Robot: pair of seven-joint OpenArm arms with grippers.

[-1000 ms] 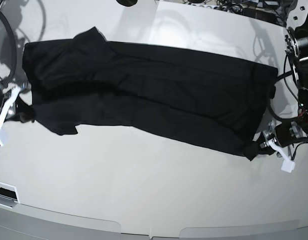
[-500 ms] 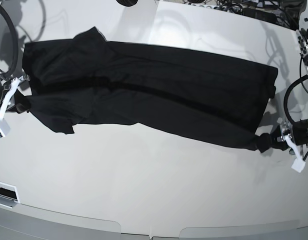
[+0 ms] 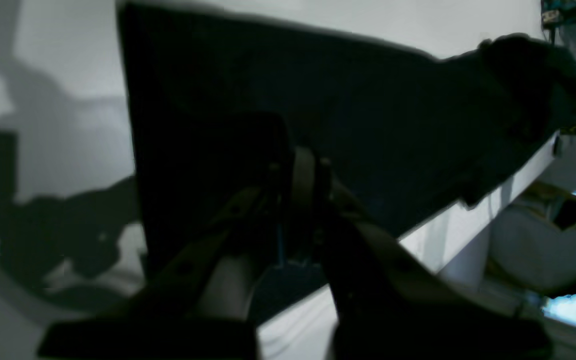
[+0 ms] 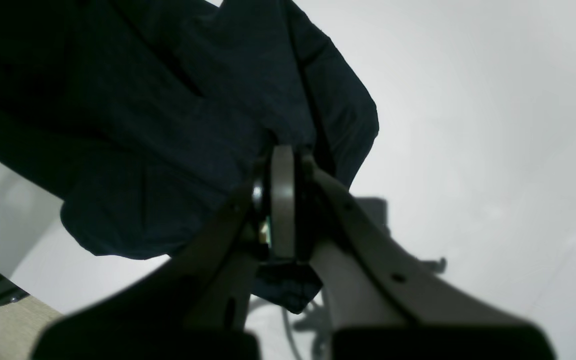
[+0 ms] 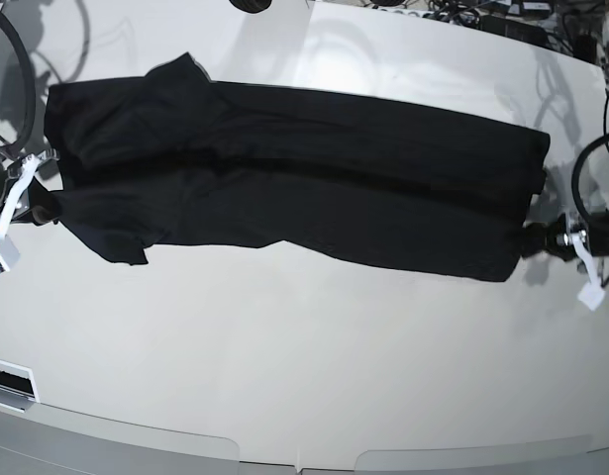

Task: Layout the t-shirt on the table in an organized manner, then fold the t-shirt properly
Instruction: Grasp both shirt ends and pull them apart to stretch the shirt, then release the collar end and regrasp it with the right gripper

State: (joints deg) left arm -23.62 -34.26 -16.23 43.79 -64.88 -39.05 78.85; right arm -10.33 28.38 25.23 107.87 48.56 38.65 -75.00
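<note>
White glossy table (image 5: 284, 376): black t-shirt (image 5: 284, 168) stretched across upper frame, folded lengthwise. Left gripper (image 5: 552, 240), frame right, clenched on hem corner; right gripper (image 5: 39, 205), frame left, clamped on shoulder cloth. Both arms raised, reaching inward.

The left gripper (image 3: 300, 170) is seen from behind, its jaws pressed together on a pinched edge of the black t-shirt (image 3: 318, 100). The cloth is stretched away from the jaws over the white table (image 3: 58, 75), on which dark shadows are cast.
</note>
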